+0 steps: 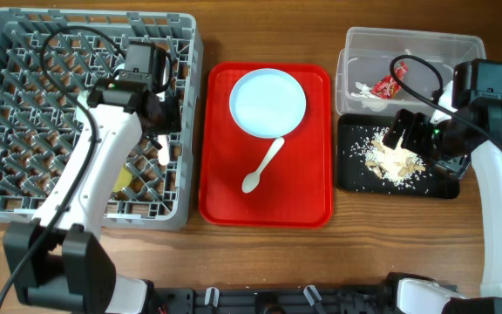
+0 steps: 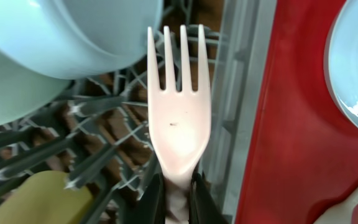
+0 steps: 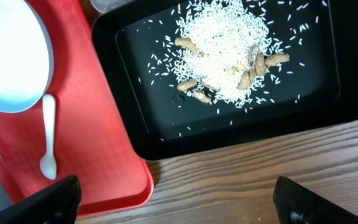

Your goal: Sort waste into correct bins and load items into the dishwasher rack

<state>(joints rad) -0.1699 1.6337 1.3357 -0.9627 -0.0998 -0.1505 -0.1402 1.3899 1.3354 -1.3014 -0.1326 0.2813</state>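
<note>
Handle of the fork (image 2: pixel 179 124) is held in the left hand (image 2: pixel 178 185); ahead-left of it, pale blue bowl (image 2: pixel 86 31) and light green bowl (image 2: pixel 8 87) are cropped, blurred.

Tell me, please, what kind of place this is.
Probably a robot test bench staged as a dish-clearing station: a wooden table carries a large grey plastic dishwasher rack, a flat red serving tray, and a shallow black rectangular tray of rice scraps.
</note>
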